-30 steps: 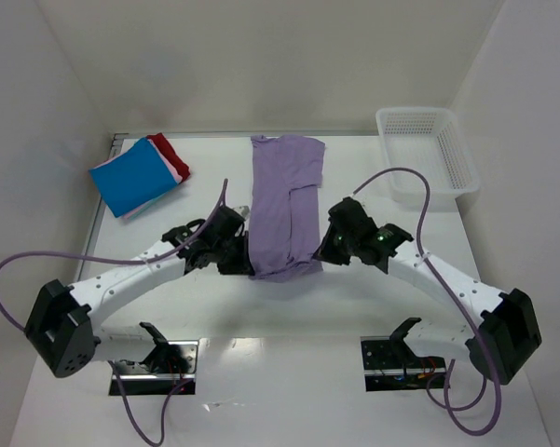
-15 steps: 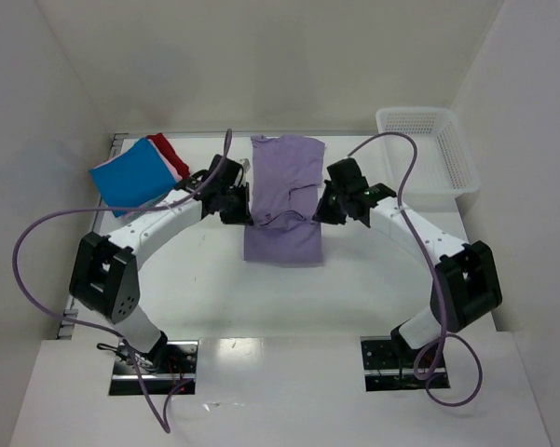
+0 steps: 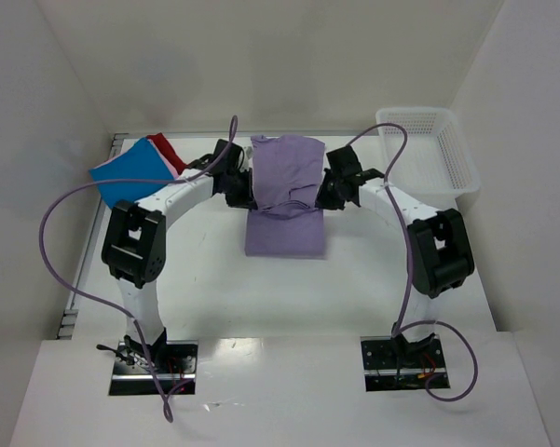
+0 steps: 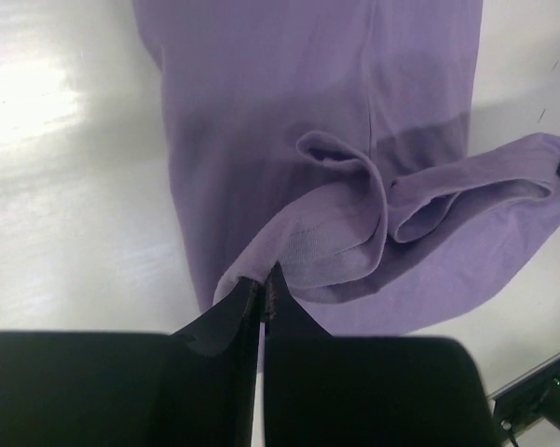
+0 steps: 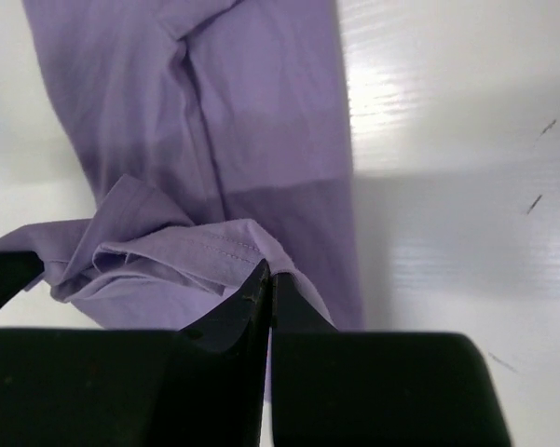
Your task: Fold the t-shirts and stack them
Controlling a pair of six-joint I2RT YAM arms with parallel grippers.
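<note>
The lavender-purple t-shirt (image 3: 284, 200) lies lengthwise in the middle of the table, its near part doubled over toward the back. My left gripper (image 3: 249, 198) is shut on its left hem corner (image 4: 289, 244). My right gripper (image 3: 320, 199) is shut on its right hem corner (image 5: 233, 250). Both hold the hem lifted over the shirt's middle. A stack of folded shirts sits at the back left: a bright blue one (image 3: 130, 174) on top, with pink (image 3: 174, 168) and red (image 3: 168, 147) edges showing beneath it.
A white mesh basket (image 3: 427, 149) stands at the back right. The white walls close in at the back and on both sides. Purple cables loop from both arms.
Both grippers have carried the shirt's near hem away from me toward the back, folding the lower part over. The arms now reach far out over the table.
</note>
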